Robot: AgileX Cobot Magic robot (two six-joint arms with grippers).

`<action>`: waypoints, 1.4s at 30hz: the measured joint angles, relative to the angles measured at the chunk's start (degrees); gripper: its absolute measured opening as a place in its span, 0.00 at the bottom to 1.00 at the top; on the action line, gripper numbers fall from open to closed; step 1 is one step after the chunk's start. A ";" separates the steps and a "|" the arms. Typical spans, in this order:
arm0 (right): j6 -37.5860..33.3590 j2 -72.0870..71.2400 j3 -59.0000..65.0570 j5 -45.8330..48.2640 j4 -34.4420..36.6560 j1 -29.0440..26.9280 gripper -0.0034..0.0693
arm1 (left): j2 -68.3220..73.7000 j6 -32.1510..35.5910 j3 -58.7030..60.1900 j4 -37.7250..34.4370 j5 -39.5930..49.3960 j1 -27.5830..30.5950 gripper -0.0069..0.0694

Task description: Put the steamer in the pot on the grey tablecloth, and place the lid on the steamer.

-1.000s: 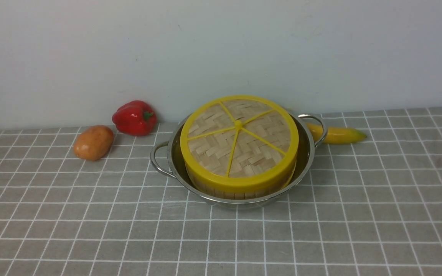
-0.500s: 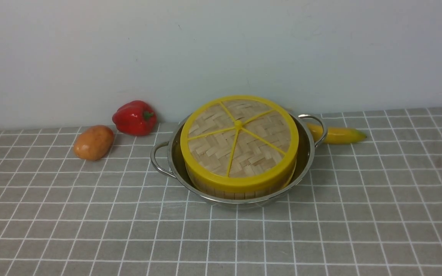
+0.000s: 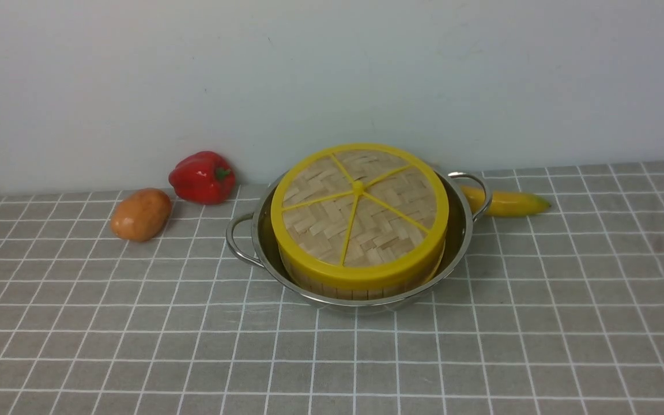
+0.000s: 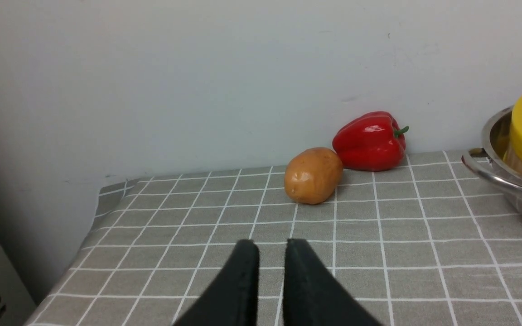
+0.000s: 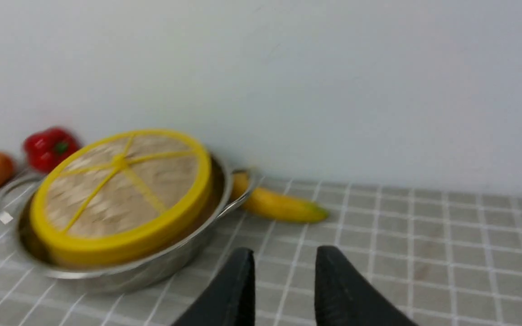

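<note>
Lid point(image 3: 359, 210) capped steamer point(image 3: 355, 286) inside pot point(image 3: 459, 242) on grey tablecloth point(image 3: 482, 346); left gripper point(image 4: 271, 248) stood slightly parted, right gripper point(image 5: 283, 256) wider apart, both empty.

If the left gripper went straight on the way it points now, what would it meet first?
Most likely the wall, above the potato, which lies ahead of the left gripper, just off the line between its fingers, with only bare grey tablecloth before it. Depth is unclear.
</note>
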 joint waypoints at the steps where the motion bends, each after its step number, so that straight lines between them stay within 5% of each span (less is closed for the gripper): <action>1: -0.21 -2.70 4.89 -5.38 -0.66 -3.37 0.35 | 0.00 0.00 0.00 0.00 0.00 0.00 0.20; 10: 0.51 -9.07 27.68 -26.56 0.33 -12.87 0.36 | 0.00 0.00 0.00 0.00 0.02 0.00 0.22; 42: 1.90 -9.10 29.01 -24.88 0.64 -13.32 0.38 | 0.00 0.00 0.00 0.00 0.07 0.00 0.29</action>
